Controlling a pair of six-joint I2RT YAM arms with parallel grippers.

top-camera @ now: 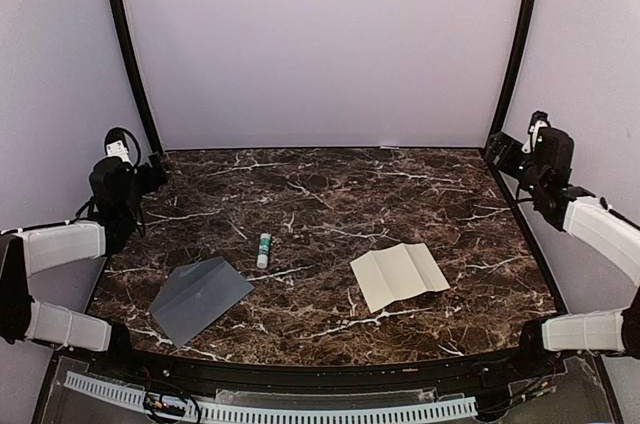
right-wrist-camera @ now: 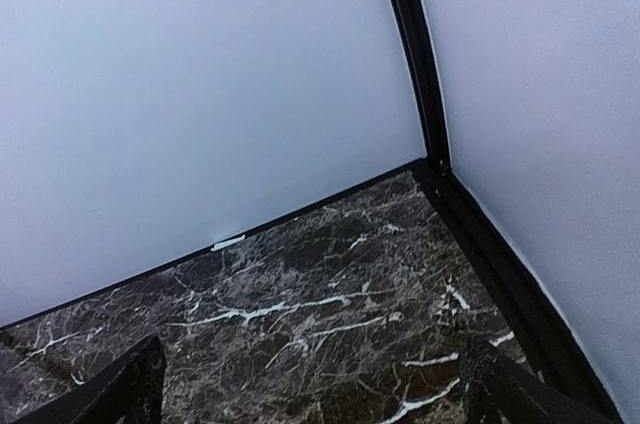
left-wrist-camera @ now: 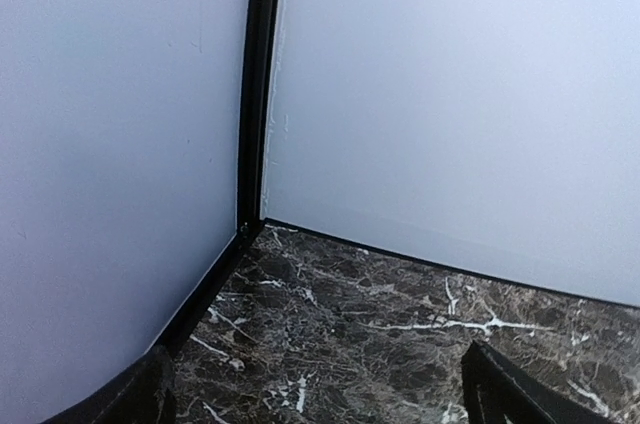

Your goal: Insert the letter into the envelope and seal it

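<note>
The slate-grey envelope (top-camera: 200,297) lies flat on the dark marble table (top-camera: 330,194), near the front left. To its right, the cream letter (top-camera: 399,275) rests flat with two creases showing. My left gripper (top-camera: 152,172) hovers at the table's back-left edge, well behind the envelope, open and empty. In the left wrist view the left gripper (left-wrist-camera: 325,399) frames only bare marble in the back corner. My right gripper (top-camera: 502,153) is at the back-right edge, far from the letter, open and empty. The right wrist view shows the right gripper (right-wrist-camera: 315,394) over bare marble. Neither wrist view shows the papers.
A white glue stick with a green cap (top-camera: 264,249) lies between the envelope and the letter, slightly farther back. Pale walls with black corner posts (top-camera: 128,44) close in the table on three sides. A white slotted strip (top-camera: 270,409) runs along the near edge.
</note>
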